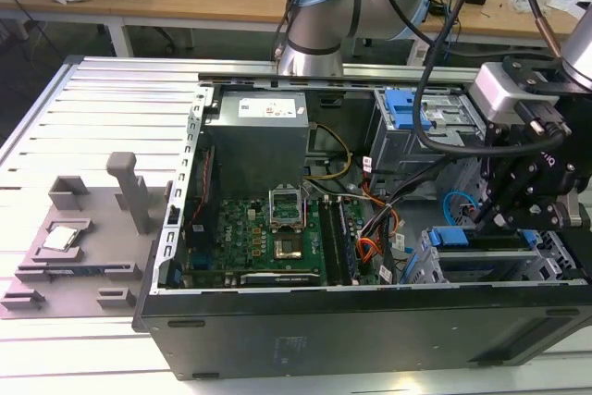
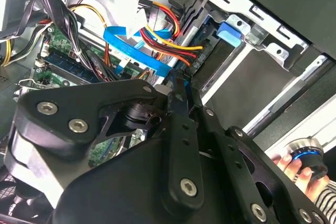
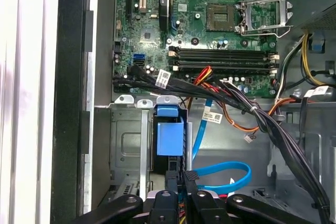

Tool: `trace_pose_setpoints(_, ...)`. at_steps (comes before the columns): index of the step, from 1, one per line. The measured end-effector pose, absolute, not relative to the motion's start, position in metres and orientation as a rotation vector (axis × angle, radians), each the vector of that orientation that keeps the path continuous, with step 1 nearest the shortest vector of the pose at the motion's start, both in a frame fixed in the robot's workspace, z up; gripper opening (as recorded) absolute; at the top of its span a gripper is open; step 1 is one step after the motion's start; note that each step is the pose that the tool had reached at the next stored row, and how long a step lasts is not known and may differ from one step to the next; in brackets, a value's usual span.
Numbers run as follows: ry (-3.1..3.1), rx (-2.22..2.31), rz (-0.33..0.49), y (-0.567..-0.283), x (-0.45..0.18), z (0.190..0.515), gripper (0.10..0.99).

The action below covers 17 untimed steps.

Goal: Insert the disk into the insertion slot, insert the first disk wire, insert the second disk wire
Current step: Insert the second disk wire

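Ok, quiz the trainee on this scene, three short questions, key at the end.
1. True or false: the gripper is over the power supply.
2. The carrier around the disk is: A red, B blue, C green.
3. What lies on the grey fixture outside the case?
Key: 1 false, it is at the insertion slot, by the disk. 2 B. 3 a small square silver chip.
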<state>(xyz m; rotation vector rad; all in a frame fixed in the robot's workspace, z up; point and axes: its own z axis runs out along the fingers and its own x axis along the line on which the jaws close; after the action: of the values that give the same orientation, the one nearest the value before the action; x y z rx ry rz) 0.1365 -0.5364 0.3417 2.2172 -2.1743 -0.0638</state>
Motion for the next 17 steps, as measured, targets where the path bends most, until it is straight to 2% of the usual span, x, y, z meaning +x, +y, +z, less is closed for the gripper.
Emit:
trace_pose_setpoints(13, -2.174, 2.217, -0.064, -0.5394, 0.1366, 0.3341, 0.165)
trace_pose_setpoints(14, -2.174, 2.218, -0.064, -0.5394, 0.1366, 0.3338, 0.176)
trace_pose_setpoints(15, -2.174, 2.217, -0.064, -0.5394, 0.1366, 0.3339, 0.235)
trace_pose_setpoints(17, -2.174, 2.217, -0.064, -0.5394, 0.1366, 0.3354, 0.235)
